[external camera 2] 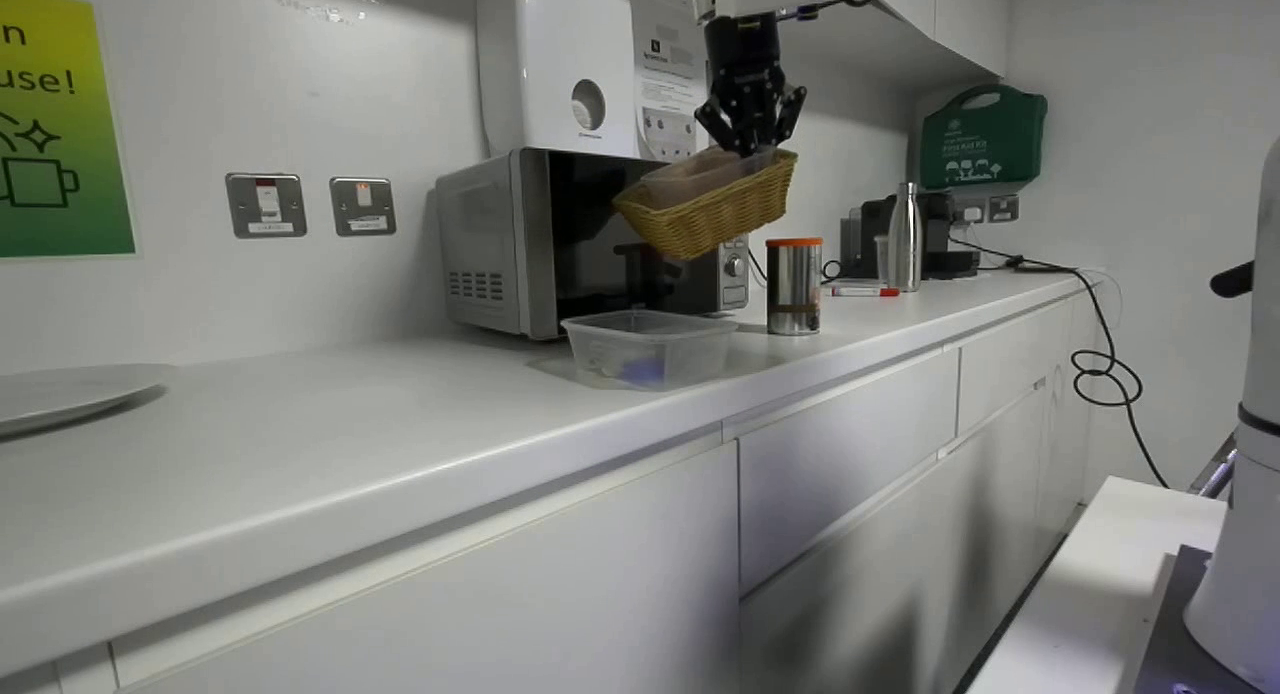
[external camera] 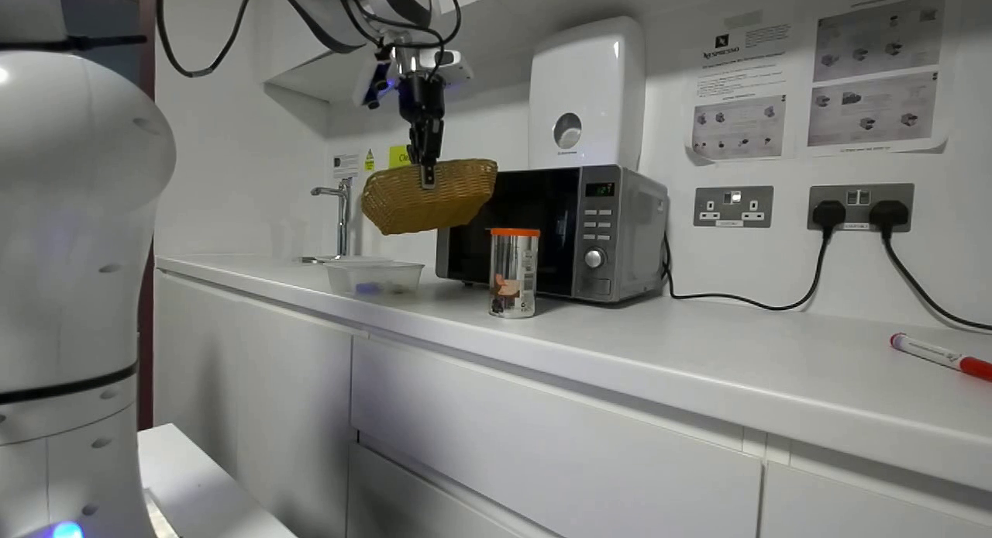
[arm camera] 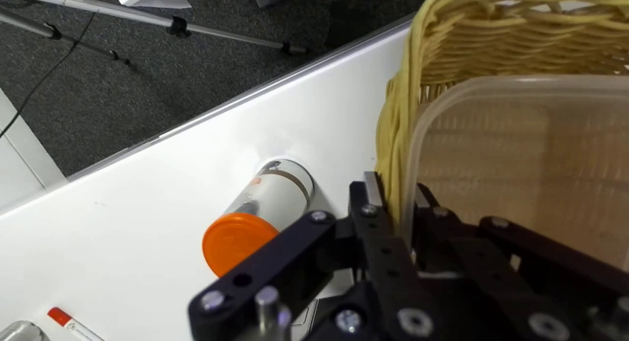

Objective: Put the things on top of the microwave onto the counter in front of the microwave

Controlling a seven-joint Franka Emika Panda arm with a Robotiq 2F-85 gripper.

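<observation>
Hanging upper-centre, wicker basket (external camera 2: 720,216) looks light, springy; fingers (arm camera: 376,228) clamp its rim plus inner tub (arm camera: 496,149), likely best hold.

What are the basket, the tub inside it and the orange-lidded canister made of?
Basket: seemingly tan wicker, slightly glossy; woven strands show. Tub: probably plastic, smooth, translucent; the basket's tan shows through. Canister: metal or foiled card, reflective silver; can't tell which. Lid: likely plastic, smooth, evenly orange.
</observation>
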